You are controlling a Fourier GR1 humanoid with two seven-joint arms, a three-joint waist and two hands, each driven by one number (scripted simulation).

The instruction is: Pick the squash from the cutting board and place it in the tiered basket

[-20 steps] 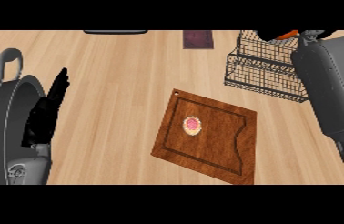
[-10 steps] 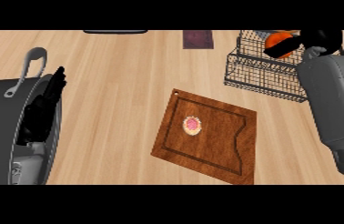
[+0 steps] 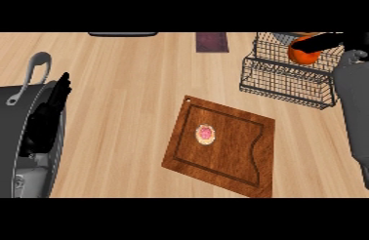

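Here, one orange, rounded squash (image 3: 305, 52) is at the top right of the head view, over the upper tier of the one black wire tiered basket (image 3: 288, 75). The right hand (image 3: 328, 42) — black, at the end of a grey forearm that comes up along the right edge — has its fingers stretched out straight across the squash, and part of the squash is hidden by them. I cannot tell whether the squash touches the wire or is just above it.

One dark brown wooden cutting board (image 3: 223, 146) lies slightly tilted on the pale wooden bench (image 3: 130, 88), near the middle. On it rests one small round item with a pink centre (image 3: 205, 134), well apart from the basket.

At the left edge the left hand (image 3: 49, 112) shows as a black shape with relaxed, straight fingers pointing up; it holds nothing. Beside it there is one grey metal pan with a long handle (image 3: 32, 78).

At the top edge I see two more things — one dark flat object (image 3: 122, 34) and one dark purple rectangular piece (image 3: 213, 42), both only partly visible.
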